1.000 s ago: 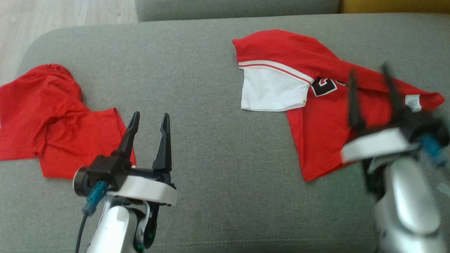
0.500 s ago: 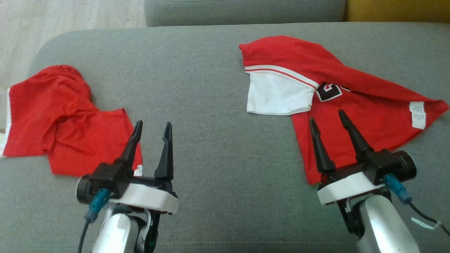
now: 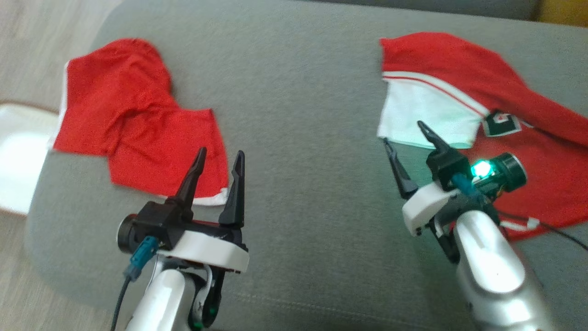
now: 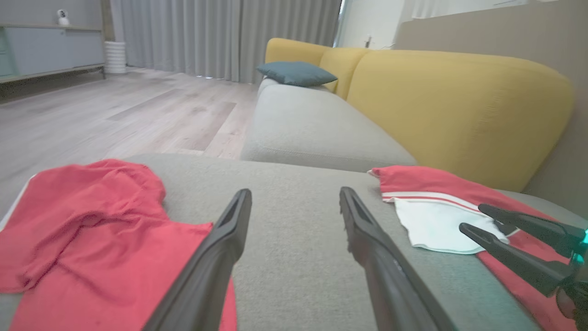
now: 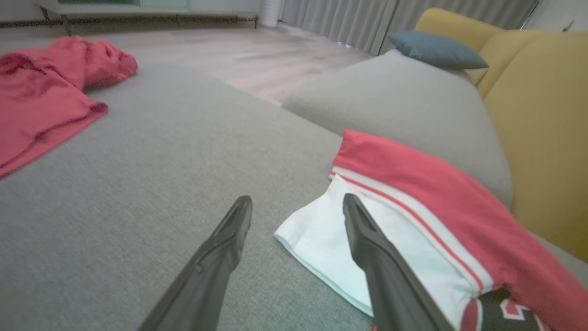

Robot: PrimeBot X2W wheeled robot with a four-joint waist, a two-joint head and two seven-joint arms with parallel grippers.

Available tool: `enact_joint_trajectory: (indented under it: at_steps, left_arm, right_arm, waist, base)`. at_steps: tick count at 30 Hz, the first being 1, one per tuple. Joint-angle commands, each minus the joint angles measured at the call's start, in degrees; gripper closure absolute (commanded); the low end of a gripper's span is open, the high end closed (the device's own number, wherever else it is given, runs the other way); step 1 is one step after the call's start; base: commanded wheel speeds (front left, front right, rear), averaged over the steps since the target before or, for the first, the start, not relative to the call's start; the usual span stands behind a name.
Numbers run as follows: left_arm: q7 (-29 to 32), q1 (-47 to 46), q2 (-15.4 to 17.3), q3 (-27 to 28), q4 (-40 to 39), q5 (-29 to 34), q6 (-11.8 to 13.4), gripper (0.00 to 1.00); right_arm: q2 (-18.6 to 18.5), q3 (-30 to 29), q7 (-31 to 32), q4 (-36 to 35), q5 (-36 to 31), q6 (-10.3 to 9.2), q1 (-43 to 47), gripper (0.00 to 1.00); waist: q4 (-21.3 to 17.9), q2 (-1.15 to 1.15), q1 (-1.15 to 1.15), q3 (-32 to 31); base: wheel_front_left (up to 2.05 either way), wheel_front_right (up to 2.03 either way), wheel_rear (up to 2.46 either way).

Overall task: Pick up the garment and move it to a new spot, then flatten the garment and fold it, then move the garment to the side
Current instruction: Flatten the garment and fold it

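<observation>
Item: red jersey (image 3: 459, 59), upper right of frame, lying rumpled on grey sofa seat (image 3: 298, 92). Light, limp knit (likely to bunch and drape). Suggested hold: white sleeve (image 3: 422, 115) hem. Right gripper (image 3: 403, 132) beside it, fingers apart, empty; left gripper (image 3: 221, 151) likewise.

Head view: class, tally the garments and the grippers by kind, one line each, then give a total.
Garments: 2, the plain red garment and the red and white jersey
Grippers: 2, the left gripper and the right gripper
Total: 4
</observation>
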Motion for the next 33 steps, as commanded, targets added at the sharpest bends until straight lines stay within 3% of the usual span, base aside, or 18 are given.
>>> enact_joint_trajectory:
  at_steps: [1,9,16,17,18,26,29,33]
  left_arm:
    - [-0.3,-2.4,0.2,1.3,-2.1,-0.4,0.5,0.00]
    - [-0.3,-3.9,0.2,-1.2,-2.2,-2.0,1.8,0.00]
    - [-0.3,-4.7,0.2,-1.8,-2.3,-2.4,2.4,0.00]
    - [-0.3,-4.7,0.2,-1.8,-2.3,-2.3,2.4,0.00]
    - [-0.3,-4.7,0.2,-1.7,-2.3,-2.2,2.5,0.00]
    - [-0.3,-4.5,0.2,-0.9,-1.4,-1.2,2.2,0.00]
    - [-0.3,-4.2,0.2,-0.7,-1.1,-0.8,1.8,0.00]
    - [-0.3,-3.4,0.2,-0.1,-0.8,-0.3,1.6,0.00]
  right_arm:
    - [-0.1,0.9,0.4,-0.5,0.0,0.37,-2.2,0.00]
    - [-2.1,-3.2,4.4,12.2,0.4,0.37,-9.7,0.00]
    - [-2.6,-5.1,4.8,19.7,0.7,0.37,-13.3,0.00]
    - [-2.6,-5.1,4.7,20.7,0.8,0.37,-13.8,0.67]
    - [-2.4,-5.1,4.3,21.5,1.0,0.37,-14.2,1.00]
    - [0.2,-0.4,-1.7,24.2,6.2,0.37,-16.2,1.00]
    - [0.5,6.3,-4.0,22.5,12.7,0.37,-15.9,1.00]
    - [0.5,18.6,-3.8,14.7,24.4,0.37,-15.0,1.00]
  waist:
    - [3.0,0.00,0.00,2.6]
    - [8.2,0.00,0.00,5.8]
    - [9.6,0.00,0.00,6.8]
    - [9.6,0.00,0.00,6.8]
    - [9.5,0.00,0.00,6.8]
    - [6.6,0.00,0.00,4.1]
    - [5.2,0.00,0.00,2.6]
    - [3.2,0.00,0.00,0.7]
  base:
    - [0.00,0.00,0.00]
    - [0.00,0.00,0.00]
    - [0.00,0.00,0.00]
    - [0.00,0.00,0.00]
    - [0.00,0.00,0.00]
    - [0.00,0.00,0.00]
    - [0.00,0.00,0.00]
    - [0.00,0.00,0.00]
